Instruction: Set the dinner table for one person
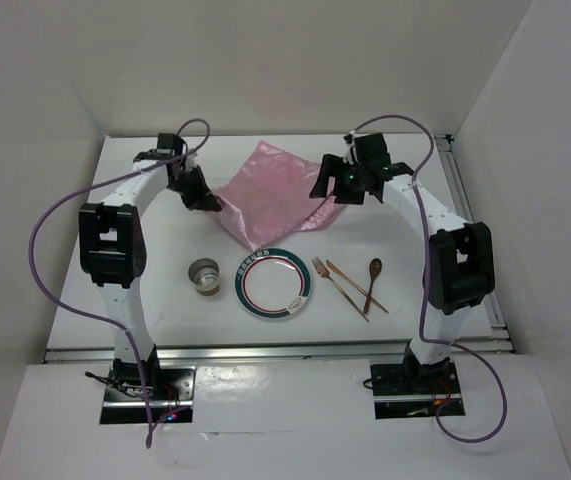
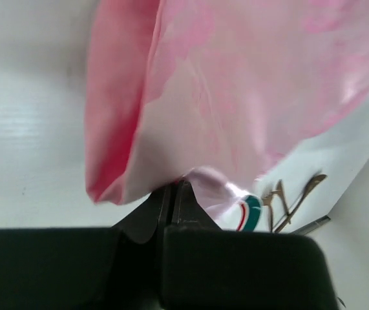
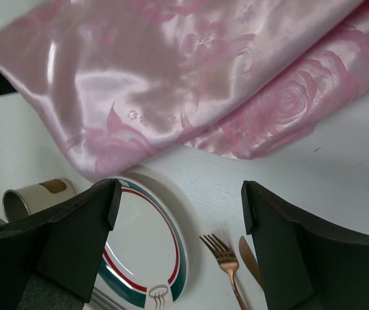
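Table (image 1: pixel 190 325) under everything, railed at its edges. Left gripper (image 2: pixel 174 188) clenched on mat's (image 1: pixel 265 195) left corner. Right gripper (image 3: pixel 179 194) released, hovering just beside mat. Plate (image 1: pixel 277 283), cup (image 1: pixel 205 276), fork (image 1: pixel 340 290), knife (image 1: pixel 355 286), spoon (image 1: pixel 373 275) along near side.

Plain white walls closed in the scene on three sides: a far wall (image 1: pixel 295 60), a left wall (image 1: pixel 15 150) and a right wall (image 1: pixel 550 150). Between them stood a white table (image 1: pixel 195 328) edged with a silver rail (image 1: pixel 285 350) along its near side and another along its right, with a white ledge (image 1: pixel 285 420) just nearer. The light was even and soft, throwing only faint shadows.
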Controlling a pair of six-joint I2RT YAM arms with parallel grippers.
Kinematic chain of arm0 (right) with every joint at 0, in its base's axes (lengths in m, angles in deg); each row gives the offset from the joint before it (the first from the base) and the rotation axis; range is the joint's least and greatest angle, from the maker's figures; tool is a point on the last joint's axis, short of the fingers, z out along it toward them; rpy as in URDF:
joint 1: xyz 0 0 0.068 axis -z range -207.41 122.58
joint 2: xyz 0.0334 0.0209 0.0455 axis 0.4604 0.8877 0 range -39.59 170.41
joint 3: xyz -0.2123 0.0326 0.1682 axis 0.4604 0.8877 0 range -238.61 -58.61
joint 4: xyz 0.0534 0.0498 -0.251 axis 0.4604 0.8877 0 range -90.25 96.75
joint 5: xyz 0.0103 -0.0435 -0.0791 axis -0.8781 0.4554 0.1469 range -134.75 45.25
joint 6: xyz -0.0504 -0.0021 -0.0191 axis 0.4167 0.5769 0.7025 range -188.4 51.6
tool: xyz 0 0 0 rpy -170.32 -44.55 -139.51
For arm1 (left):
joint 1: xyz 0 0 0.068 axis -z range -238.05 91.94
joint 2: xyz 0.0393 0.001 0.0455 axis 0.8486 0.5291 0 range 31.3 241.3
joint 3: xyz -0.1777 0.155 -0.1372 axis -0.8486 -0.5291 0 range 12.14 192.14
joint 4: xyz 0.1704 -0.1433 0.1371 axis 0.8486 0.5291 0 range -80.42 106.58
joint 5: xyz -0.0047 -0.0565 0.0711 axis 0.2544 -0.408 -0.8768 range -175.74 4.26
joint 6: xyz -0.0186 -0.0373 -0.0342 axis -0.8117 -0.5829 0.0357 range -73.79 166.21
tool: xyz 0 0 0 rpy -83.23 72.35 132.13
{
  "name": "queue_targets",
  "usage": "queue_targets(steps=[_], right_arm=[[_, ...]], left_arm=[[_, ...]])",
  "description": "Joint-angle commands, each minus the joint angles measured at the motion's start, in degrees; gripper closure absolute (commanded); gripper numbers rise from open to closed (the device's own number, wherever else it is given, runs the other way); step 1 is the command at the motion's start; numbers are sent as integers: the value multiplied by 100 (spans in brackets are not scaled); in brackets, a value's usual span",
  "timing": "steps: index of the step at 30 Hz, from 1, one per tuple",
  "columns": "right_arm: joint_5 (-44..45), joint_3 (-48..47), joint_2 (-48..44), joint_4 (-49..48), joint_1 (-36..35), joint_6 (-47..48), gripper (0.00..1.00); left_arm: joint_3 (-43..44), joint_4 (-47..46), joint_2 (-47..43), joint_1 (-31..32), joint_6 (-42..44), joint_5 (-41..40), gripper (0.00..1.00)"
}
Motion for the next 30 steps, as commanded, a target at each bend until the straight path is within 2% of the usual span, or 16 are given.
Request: queue_targets(steps=[1, 5, 8, 11, 18, 21, 23, 26, 27, 28, 29, 30], right_arm=[[-243, -245, 165, 185, -164, 277, 12], [-296, -385, 358, 245, -306, 277, 12], [-156, -438, 411, 141, -621, 330, 14], [89, -324, 271, -114, -999, 252, 14], [371, 168, -46, -1169, -1746, -285, 8], [994, -42, 147, -907, -1993, -408, 8], [1310, -165, 262, -478, -1993, -461, 8], [1312, 53, 122, -343, -1651, -601, 8], [1164, 150, 51, -396, -1555, -602, 8], [1102, 238, -19, -396, -1458, -654, 8], [1049, 317, -80, -396, -1283, -654, 8], [1049, 379, -168, -396, -1203, -654, 8]], left_arm=[[900, 338, -428, 151, 301, 28, 100], [1464, 48, -754, 336, 301, 0, 100], [2457, 381, -220, 389, 301, 168, 100], [3056, 462, -51, 520, 249, 281, 100], [3118, 321, -103, 635, 134, 335, 100], [3118, 321, -156, 635, 134, 265, 100], [3118, 722, -156, 635, 196, -154, 100], [2698, 980, -208, 364, 266, -552, 100], [2279, 980, -209, 250, 197, -553, 97], [2066, 980, -209, 127, 74, -475, 88], [1838, 980, -209, -101, 73, -413, 65], [1270, 858, -270, -208, -6, -343, 51]])
